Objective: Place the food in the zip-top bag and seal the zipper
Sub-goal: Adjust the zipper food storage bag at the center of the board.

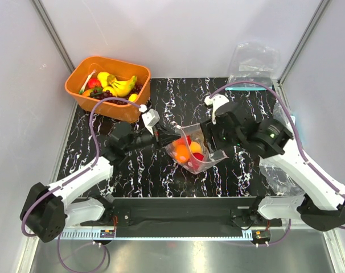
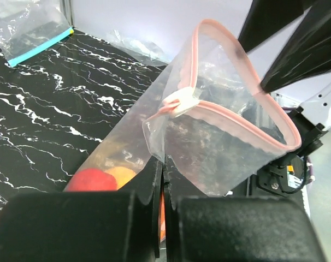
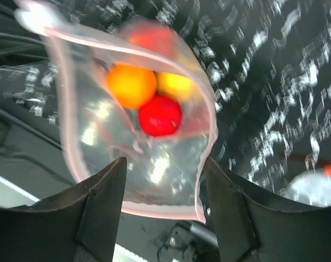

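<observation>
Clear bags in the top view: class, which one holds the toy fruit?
The pink-strip bag in the middle, orange and red fruit showing inside; the teal-strip bag at the far right looks empty.

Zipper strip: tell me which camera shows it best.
Left wrist. The pink zipper strip is sharp and close, looped open. Right wrist shows it too, but blurred, around the fruit. From the top camera the bag is small and the strip barely reads.
</observation>
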